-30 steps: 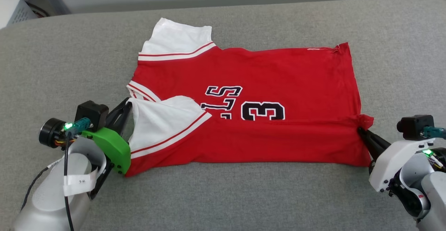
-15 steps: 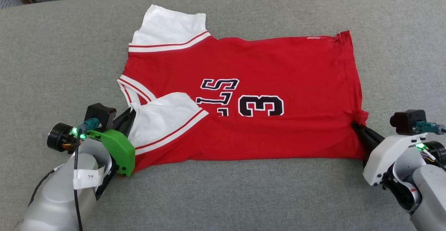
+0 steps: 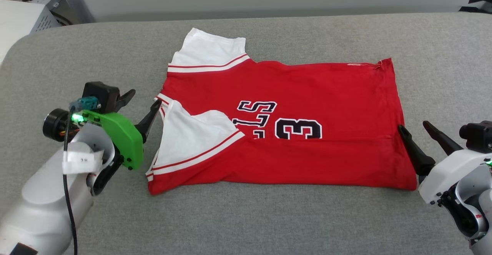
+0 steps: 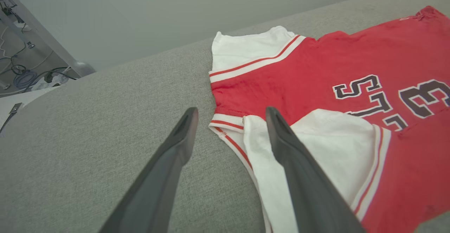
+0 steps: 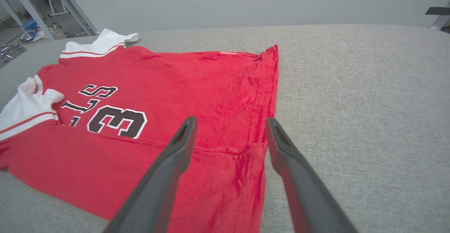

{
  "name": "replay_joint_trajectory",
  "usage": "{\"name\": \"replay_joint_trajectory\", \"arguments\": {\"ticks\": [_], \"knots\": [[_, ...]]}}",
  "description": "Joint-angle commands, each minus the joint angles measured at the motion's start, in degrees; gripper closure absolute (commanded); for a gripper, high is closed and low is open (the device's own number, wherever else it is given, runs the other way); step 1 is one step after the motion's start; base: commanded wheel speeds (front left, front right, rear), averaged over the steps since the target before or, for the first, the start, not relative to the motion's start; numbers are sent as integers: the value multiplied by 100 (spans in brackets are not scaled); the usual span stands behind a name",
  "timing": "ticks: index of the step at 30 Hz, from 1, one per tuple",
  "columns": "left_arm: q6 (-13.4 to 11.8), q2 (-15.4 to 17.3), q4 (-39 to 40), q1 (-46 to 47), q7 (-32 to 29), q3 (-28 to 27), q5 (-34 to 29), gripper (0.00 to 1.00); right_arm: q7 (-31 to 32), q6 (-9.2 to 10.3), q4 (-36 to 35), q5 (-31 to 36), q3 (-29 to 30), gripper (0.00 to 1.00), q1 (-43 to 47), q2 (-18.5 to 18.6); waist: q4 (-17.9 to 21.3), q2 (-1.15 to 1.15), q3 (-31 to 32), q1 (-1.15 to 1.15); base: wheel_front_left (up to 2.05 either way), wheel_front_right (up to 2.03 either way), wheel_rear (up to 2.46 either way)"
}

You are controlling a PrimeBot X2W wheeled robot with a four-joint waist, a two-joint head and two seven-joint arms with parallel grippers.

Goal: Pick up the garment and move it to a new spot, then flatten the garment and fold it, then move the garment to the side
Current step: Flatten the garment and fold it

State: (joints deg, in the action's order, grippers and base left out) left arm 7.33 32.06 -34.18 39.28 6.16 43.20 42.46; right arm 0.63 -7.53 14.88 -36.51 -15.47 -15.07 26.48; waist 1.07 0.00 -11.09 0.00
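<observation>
Grey worktop lies nearest us. On it our left gripper and right gripper hold their fingers wide apart, gripping nothing, one just beside each end of the garment. It lies flat mid-worktop, its near edge folded over the lettering and its near sleeve turned in. We judge one fold done. The far sleeve, further folds and the move aside remain.

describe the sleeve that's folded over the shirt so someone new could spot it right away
On the grey padded surface lies a red jersey garment. At its collar end, beside the open left gripper, the near white sleeve lies folded over the red front, covering part of the black lettering. The other sleeve sticks out flat at the far edge.
</observation>
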Motion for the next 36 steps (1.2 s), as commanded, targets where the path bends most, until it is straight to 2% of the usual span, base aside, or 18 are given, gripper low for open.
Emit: {"name": "replay_joint_trajectory", "arguments": {"ticks": [1,8,11,12,21,28,34,35,36], "knots": [[15,134,201,211,-380,94,237,0,75,4,-100,68,82,0,103,-23,-85,0,120,0,0,0,0],[15,546,1030,519,-2839,563,1430,0,425,4,-386,235,300,0,289,-182,-121,0,162,0,0,0,0],[15,670,1187,545,-3642,750,1747,0,542,4,-447,270,320,0,326,-245,-88,0,163,0,0,0,0],[15,725,1210,491,-4134,889,1926,0,639,4,-470,277,327,0,344,-303,-26,0,154,0,0,0,0],[12,656,826,114,-4418,1174,2035,0,746,4,-436,264,303,0,249,-391,182,0,-6,0,0,0,0],[14,501,341,-25,-4347,1450,1947,0,718,4,-365,267,194,0,100,-432,277,0,-183,0,0,0,0],[14,350,233,-109,-4110,1683,2024,0,704,4,-308,243,169,0,-2,-387,266,0,-190,0,0,0,0],[14,349,230,-99,-4032,1698,2031,72,710,4,-317,246,163,0,-27,-357,260,0,-174,0,0,0,0],[15,359,228,-85,-3962,1723,2045,100,725,4,-331,251,155,0,-62,-310,254,0,-147,0,0,0,0]]}}
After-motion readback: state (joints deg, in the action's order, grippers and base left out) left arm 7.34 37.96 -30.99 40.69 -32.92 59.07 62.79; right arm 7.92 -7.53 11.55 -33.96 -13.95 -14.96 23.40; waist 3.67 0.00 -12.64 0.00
